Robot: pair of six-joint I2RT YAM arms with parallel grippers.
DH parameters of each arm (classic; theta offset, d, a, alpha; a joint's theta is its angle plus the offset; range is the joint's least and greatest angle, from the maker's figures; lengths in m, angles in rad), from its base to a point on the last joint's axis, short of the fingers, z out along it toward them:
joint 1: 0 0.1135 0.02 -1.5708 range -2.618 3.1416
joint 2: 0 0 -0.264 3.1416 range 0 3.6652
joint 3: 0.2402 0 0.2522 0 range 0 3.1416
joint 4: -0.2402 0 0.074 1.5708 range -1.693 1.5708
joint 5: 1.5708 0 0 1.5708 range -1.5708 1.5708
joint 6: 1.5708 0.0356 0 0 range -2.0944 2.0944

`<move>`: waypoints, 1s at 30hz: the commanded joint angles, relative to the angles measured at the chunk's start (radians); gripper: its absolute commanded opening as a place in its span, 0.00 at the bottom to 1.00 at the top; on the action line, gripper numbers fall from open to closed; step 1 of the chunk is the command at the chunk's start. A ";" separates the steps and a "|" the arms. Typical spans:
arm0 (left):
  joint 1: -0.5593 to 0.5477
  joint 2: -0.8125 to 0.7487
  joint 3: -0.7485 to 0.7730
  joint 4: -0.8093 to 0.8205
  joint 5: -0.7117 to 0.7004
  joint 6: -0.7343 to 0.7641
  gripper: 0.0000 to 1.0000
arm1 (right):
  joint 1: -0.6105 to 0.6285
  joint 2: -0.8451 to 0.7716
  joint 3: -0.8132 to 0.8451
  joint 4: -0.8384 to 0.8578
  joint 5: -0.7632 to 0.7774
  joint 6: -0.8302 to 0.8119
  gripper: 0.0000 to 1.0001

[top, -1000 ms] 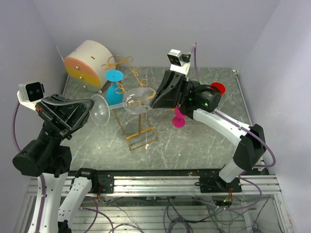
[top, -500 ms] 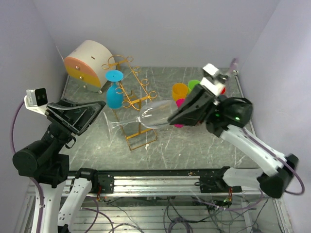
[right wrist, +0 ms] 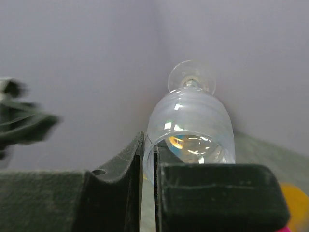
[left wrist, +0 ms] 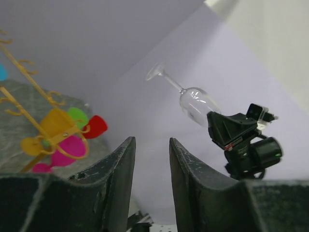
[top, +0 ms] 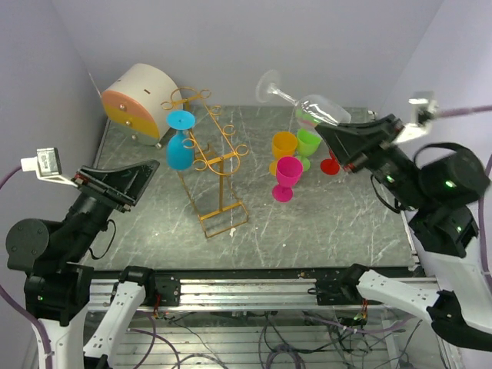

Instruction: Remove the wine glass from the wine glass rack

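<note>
Marble table (top: 323,223): white-and-orange drum box (top: 138,104) at the back left, wine glass rack (top: 219,173) standing near it. A blue glass (top: 180,150) hangs upside down on the rack. Right gripper (top: 332,134) is raised at the right, fingers clamped on the bowl rim of the clear wine glass (top: 319,109). The glass is airborne and tilted, foot toward the back wall, well apart from the rack. Left gripper (top: 150,171) has its fingers apart, with nothing between them. Orange (top: 283,146), green (top: 309,142), pink (top: 287,175) and red (top: 332,164) goblets are clustered right of the rack.

Drum box (top: 141,104) far left — pink goblet (top: 289,170) mid-table
</note>
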 commanded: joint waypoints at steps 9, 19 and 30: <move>0.000 0.080 0.068 -0.403 -0.221 0.355 0.44 | -0.001 0.091 0.098 -0.653 0.967 -0.025 0.00; 0.001 0.093 -0.001 -0.427 -0.251 0.405 0.43 | -0.001 0.150 0.137 -0.902 0.921 0.063 0.00; 0.001 0.065 -0.034 -0.436 -0.241 0.393 0.42 | -0.114 0.246 0.037 -0.825 0.688 -0.011 0.00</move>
